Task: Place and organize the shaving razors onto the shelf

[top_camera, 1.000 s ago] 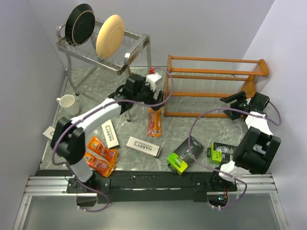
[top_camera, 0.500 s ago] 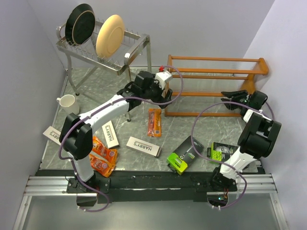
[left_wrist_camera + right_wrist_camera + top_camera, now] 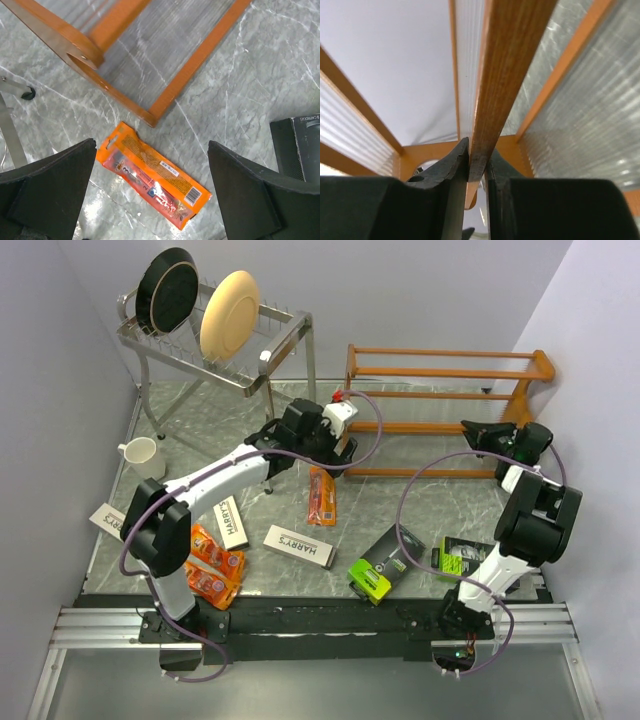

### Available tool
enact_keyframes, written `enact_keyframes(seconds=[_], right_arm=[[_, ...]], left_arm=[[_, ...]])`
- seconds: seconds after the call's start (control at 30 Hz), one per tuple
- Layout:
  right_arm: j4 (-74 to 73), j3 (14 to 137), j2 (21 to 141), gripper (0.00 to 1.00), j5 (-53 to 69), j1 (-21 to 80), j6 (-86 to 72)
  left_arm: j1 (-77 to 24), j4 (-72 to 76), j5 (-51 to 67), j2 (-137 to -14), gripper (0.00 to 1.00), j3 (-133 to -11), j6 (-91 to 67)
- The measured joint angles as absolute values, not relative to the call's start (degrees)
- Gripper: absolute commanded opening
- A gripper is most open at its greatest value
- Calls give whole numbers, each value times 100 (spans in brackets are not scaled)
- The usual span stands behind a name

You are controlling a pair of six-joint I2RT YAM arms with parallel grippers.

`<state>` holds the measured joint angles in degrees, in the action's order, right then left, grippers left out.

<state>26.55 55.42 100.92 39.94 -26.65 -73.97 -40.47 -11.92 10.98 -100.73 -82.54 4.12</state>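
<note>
Since a second ago: shelf (image 3: 440, 352) nudged slightly toward the back wall, right jaws narrowed from wide onto it, left arm (image 3: 230, 465) almost still beside the shelf's left end. Now right jaws clamped on one thin wooden rail of the shelf, a finger pressed against each side of it, near the shelf's right end in the top view. Left jaws spread wide, holding nothing, hovering above the table (image 3: 430, 510) just beside the shelf's near left corner. Below and between them in the left wrist view, one flat orange pack (image 3: 152, 182) lying on the table, close to the shelf's front rail but not touching it. Shelf standing at the back right of the table, three tiers of slats. Razors all down on the table: two more orange packs (image 3: 210, 565) overlapping at the near left, three white boxes (image 3: 299, 547) spread across the near left and middle, two black-and-green packs (image 3: 383, 565) at the near right, well apart from the shelf. White mug (image 3: 143, 457) at the far left; metal rack (image 3: 215, 340) with a black plate (image 3: 165, 285) and a cream plate (image 3: 229, 312) upright in it at the back left
</note>
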Motion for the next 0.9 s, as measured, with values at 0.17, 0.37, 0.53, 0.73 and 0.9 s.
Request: enact_keyframes(seconds=[0.17,0.37,0.53,0.73,0.9], right_arm=[[2886,5186,9795,0,3645,-2506,-7496],[3395,4678,9647,0,3579,-2475,-7518],[3575,4648,9647,0,3627,-2084,-7441],[3577,4823,9666,0,4018,-1406,-7253],[3673,4799,9749,0,4119,-1356,-7406]], left_arm=[[-4047,-1186,1046,-10005,99,-8215,436],[-4047,-1190,810,-9998,99,-8278,523],[-4047,-1061,460,-10025,99,-8781,637],[-4066,-888,384,-10029,99,-9000,644],[-4106,-932,401,-10033,100,-8982,639]])
